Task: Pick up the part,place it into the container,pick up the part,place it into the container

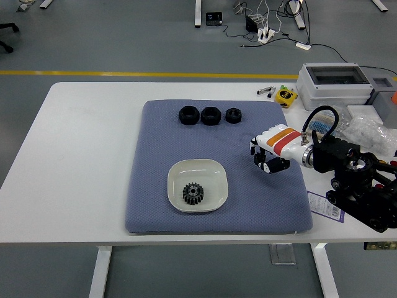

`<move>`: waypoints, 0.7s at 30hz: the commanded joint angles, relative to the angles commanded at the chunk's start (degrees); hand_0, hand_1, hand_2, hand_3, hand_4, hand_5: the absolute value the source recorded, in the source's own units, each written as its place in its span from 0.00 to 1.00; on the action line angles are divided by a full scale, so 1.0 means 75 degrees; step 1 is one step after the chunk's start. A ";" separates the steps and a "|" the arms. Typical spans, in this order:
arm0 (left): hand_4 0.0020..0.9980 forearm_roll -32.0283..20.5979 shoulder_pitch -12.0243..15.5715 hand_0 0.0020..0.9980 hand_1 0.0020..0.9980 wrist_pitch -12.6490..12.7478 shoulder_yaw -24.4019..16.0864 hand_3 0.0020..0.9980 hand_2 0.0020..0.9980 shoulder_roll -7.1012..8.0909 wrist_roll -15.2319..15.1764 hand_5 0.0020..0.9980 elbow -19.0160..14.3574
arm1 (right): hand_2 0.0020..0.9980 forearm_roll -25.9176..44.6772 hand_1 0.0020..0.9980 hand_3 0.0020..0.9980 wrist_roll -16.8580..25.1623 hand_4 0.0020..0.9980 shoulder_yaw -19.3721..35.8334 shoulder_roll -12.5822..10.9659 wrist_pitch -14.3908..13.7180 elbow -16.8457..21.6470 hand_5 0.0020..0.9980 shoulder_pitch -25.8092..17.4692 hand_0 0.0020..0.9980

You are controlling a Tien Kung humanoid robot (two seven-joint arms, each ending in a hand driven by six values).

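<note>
On the white counter (87,155) lies a blue-grey mat (217,167), and most of the task's things sit on it. Near the mat's front, left of centre, stands a shallow cream dish (198,185) with rounded corners, and a black gear (193,194) lies flat inside it, toward the near side. Along the mat's far edge three black nuts form a short row: the left nut (188,115), the middle nut (211,115) and a slightly smaller right nut (233,115), close together but apart from each other and well apart from the dish.

From the right edge the robot's black right arm (360,186) reaches in over the mat. Its right hand (268,155), with a white back marked by an orange and red stripe, hangs over the mat's right part, to the right of the dish and nearer than the nuts. Its fingers (263,162) are curled downward and inward, and a small dark part shows between them.

Beyond the mat, on the counter's right side, sit a grey box (335,84) with a clear lid, a small yellow tape measure (286,96) and some clear plastic bags (369,133).
</note>
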 joint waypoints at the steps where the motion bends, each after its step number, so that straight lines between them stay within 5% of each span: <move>1: 0.62 0.0001 -0.0001 0.71 0.63 -0.0001 -0.0001 0.56 0.65 0.0001 0.0000 0.69 0.0000 | 0.45 0.0019 0.38 0.47 0.0002 0.41 0.0032 0.0003 -0.0023 0.0069 0.18 0.0007 0.18; 13: 0.62 -0.0007 -0.0025 0.71 0.63 -0.0002 -0.0019 0.56 0.65 0.0019 -0.0004 0.69 0.0000 | 0.45 -0.0029 0.38 0.48 -0.0130 0.39 -0.0037 0.0189 -0.0140 0.1256 0.16 0.0145 0.18; 21: 0.62 0.0011 -0.0046 0.71 0.62 0.0007 -0.0036 0.56 0.65 0.0030 0.0001 0.69 0.0000 | 0.45 0.0071 0.38 0.48 -0.0227 0.39 -0.0399 0.0612 -0.0209 0.1948 0.16 0.0229 0.18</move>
